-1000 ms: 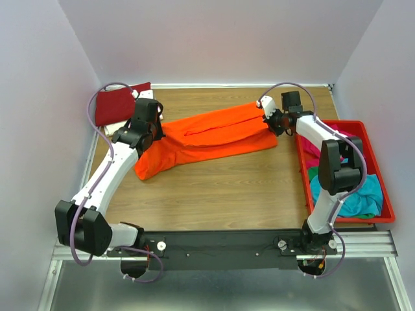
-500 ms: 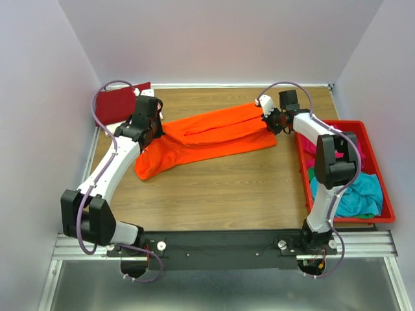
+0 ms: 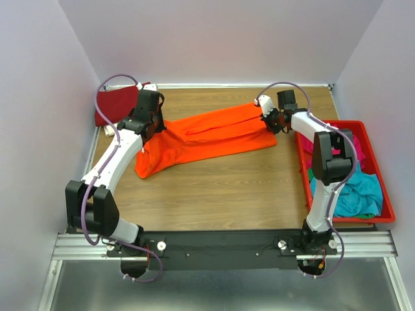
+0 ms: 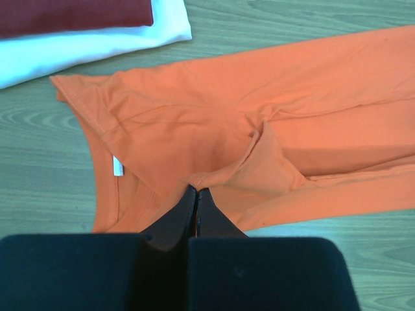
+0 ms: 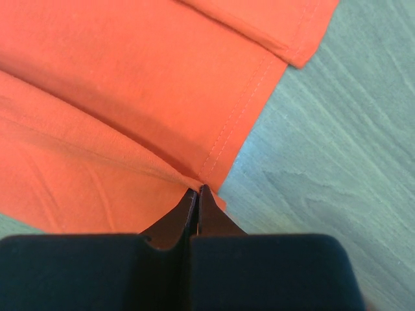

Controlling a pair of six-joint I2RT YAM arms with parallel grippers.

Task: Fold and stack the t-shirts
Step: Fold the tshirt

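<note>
The bright orange t-shirt lies in a long folded band across the far half of the table. My left gripper is at its collar end, shut on a raised pinch of orange cloth between the fingertips. My right gripper is at the hem end, its jaws shut on the hem corner of the orange t-shirt. A folded dark red t-shirt rests at the far left corner on top of a white t-shirt. Pink and teal t-shirts lie crumpled in the tray.
A rigid red plastic tray stands along the table's right edge, partly behind the right arm. Grey walls close in the left, far and right sides. Bare wood stretches between the orange shirt and the arm bases.
The left arm has shifted a little, but its gripper and the shirt's collar end are almost where they were. The right gripper has hardly moved.
</note>
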